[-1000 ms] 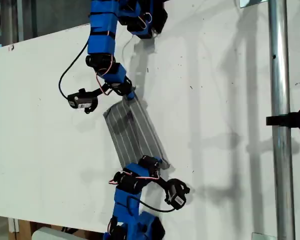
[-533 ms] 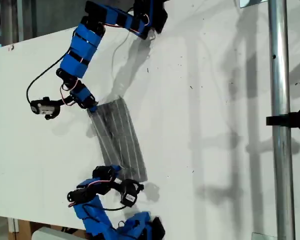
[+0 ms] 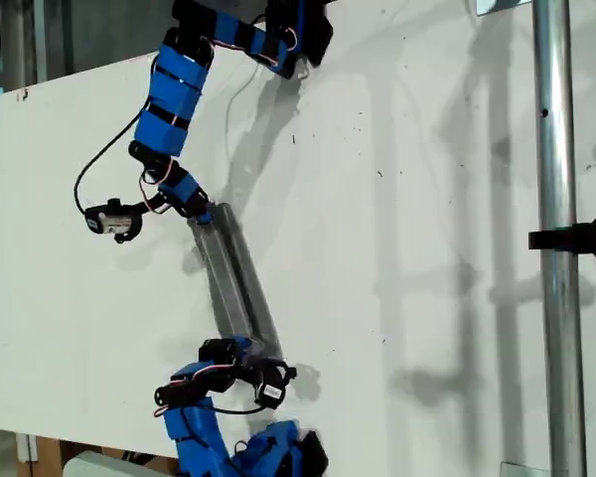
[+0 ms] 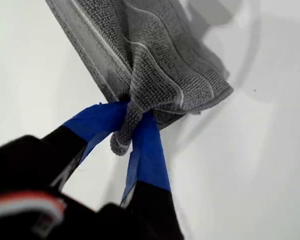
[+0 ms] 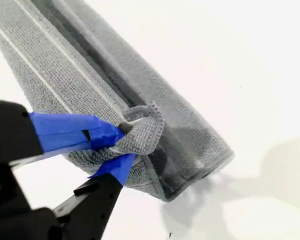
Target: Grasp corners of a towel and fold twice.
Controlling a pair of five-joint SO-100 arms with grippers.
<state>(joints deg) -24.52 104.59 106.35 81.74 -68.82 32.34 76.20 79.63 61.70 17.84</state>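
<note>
Right, both claws clenched on towel [image 3: 236, 283] corners, my first gripper [image 4: 131, 131] and my second gripper [image 5: 121, 145]; towel's a narrow band mid-table [image 3: 427, 199], so keep both ends level for square edges.

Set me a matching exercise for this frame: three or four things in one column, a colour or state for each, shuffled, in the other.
Things:
1. towel
2. my first claw
3. table
4. pole

Colour or state:
A. bare white
B. shiny metal, at the exterior view's right
C. grey, white-striped, folded narrow
D. blue-taped, shut on bunched cloth

Pairs: 1-C, 2-D, 3-A, 4-B
</note>
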